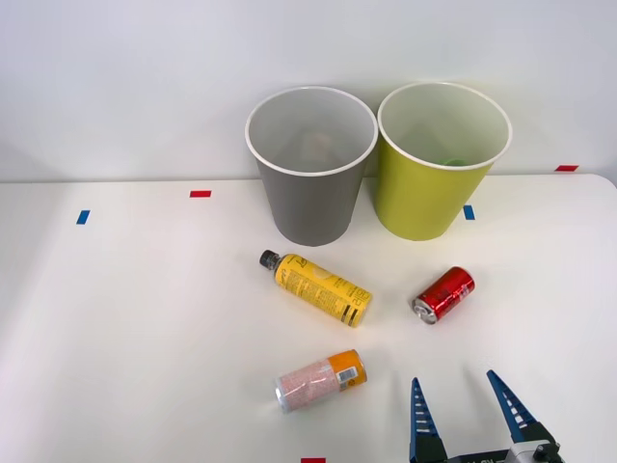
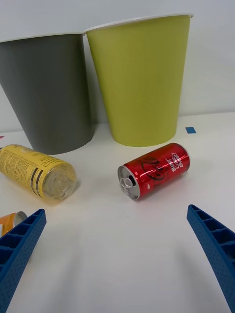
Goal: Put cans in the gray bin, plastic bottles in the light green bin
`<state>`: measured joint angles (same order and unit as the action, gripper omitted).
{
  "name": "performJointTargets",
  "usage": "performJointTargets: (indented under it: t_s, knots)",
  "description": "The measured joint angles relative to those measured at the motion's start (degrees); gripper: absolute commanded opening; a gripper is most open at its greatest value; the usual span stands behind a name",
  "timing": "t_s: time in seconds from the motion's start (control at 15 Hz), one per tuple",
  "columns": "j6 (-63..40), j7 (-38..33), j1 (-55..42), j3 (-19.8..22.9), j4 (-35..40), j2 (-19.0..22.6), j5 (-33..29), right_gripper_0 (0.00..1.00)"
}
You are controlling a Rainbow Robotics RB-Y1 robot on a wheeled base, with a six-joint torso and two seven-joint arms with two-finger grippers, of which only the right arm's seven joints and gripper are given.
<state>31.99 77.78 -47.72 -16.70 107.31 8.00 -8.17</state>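
Red and glossy, the can [image 2: 154, 169] lies on its side on the table [image 1: 145, 318] before the light green bin [image 1: 429, 188], script logo readable, and could roll from the right gripper [image 1: 464, 405], whose blue fingers stand wide apart, toward the yellow bottle [image 1: 316, 286].

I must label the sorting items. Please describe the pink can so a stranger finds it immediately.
Start at the gray bin and come toward the robot, past the yellow bottle. The pink can lies on its side there, speckled, with an orange band, unlike the glossy red can.
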Motion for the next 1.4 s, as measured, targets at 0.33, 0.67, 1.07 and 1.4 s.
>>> performJointTargets:
  t_s: [0.33,0.67,1.07,1.4]
  knots:
    - [-0.25,0.02,-0.17,0.55,-3.04,-0.28,0.03,1.00]
    - [2.84,1.25,-1.93,0.39,0.07,-0.26,-0.52,1.00]
    - [-22.74,1.67,-1.20,0.08,13.68,0.45,2.20,1.00]
    - [-48.98,-5.61,6.93,0.83,23.91,1.07,4.18,1.00]
